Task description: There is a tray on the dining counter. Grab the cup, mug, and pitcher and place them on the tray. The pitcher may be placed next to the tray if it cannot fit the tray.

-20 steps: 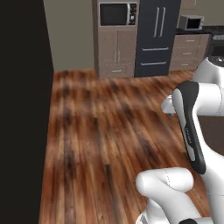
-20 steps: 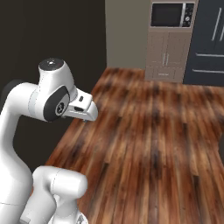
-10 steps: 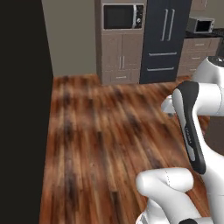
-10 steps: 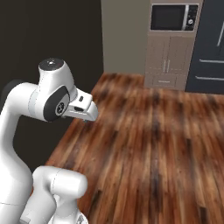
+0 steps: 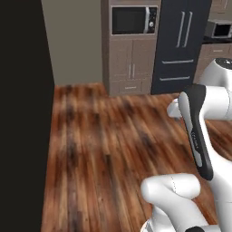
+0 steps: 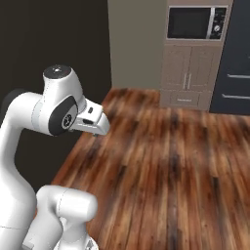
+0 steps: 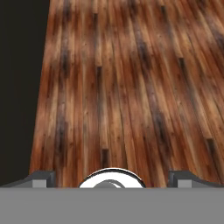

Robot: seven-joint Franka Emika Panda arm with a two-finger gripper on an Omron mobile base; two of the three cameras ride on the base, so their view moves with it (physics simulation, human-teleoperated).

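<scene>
**Arm folded over bare floor, fingers spread, task things out of sight**

At the far left of the left base view a dark wall (image 5: pixel 22 113) is seen, running from the top edge to the bottom. Beside it a grey wall (image 5: pixel 74 41) stands, and below that a brown plank floor (image 5: pixel 104 149) is spread across the middle of the picture. Further right, a tan cabinet (image 5: pixel 129 59) with a microwave (image 5: pixel 134 20) built into its upper part is seen, and just beside it a dark fridge (image 5: pixel 181 45) with two upright handles. At the right edge the white arm (image 5: pixel 199 131) is folded, its dark-striped link tilted downward.

In the right base view the arm (image 6: pixel 53 112) is placed at the left, in front of the dark wall (image 6: pixel 49 39). The floor (image 6: pixel 166 166) is laid out to its right, with the cabinet (image 6: pixel 190 73) and microwave (image 6: pixel 195 22) at the upper right and the fridge (image 6: pixel 239 53) at the edge.

In the hand view the dark wall (image 7: pixel 19 87) is shown at the left and the floor (image 7: pixel 127 87) to its right. The gripper (image 7: pixel 112 178) is pointed along the planks; its two fingertips (image 7: pixel 41 178) are held wide apart at the bottom corners, with nothing between them.

None of the tray, cup, mug or pitcher can be located from these pictures, nor the counter.
</scene>
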